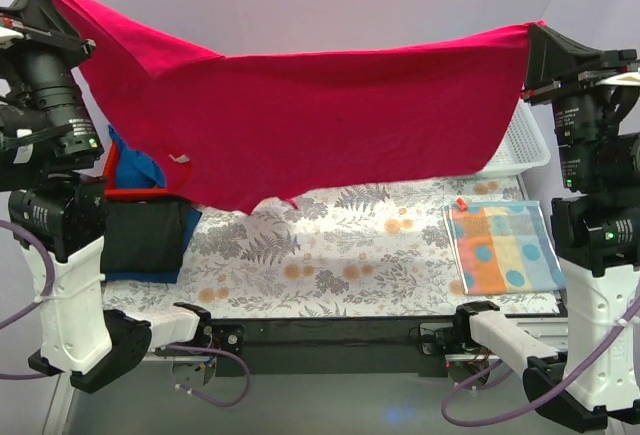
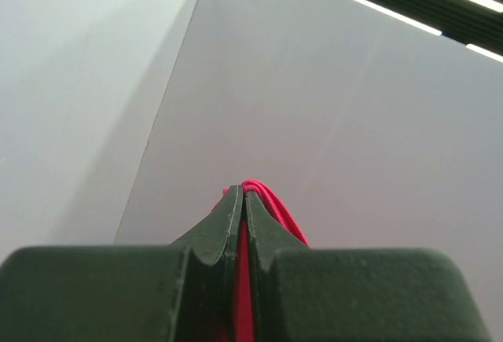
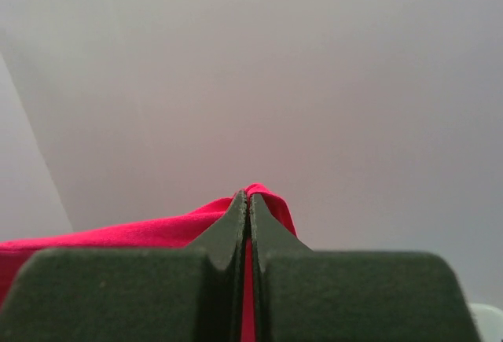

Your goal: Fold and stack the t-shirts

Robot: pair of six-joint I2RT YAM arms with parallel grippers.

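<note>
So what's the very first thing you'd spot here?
A big crimson-pink t-shirt hangs like a banner high over the table, pinched at one end by the left tool and at the other by the right tool. Below, a spotted orange-and-blue cloth lies on the table's right side.

Gripping the spread t-shirt [image 1: 330, 115] by its two top corners, one in the left gripper [image 1: 40, 0] high at the far left, the other in the right gripper [image 1: 535, 40] high at the far right, both clamping tight on the fabric. Hanging well above the table [image 1: 330, 255], sagging lowest left of centre. Lying below its left end, at the table's left edge: a folded t-shirt [image 1: 145, 235] resting on a second folded t-shirt [image 1: 140, 277], more fabric [image 1: 135, 169] bunching just behind them. Lying flat near the right front: a patchwork cloth [image 1: 503, 247]. Standing behind that, at the right rear and partly behind the hanging hem: a basket [image 1: 528, 145].
</note>
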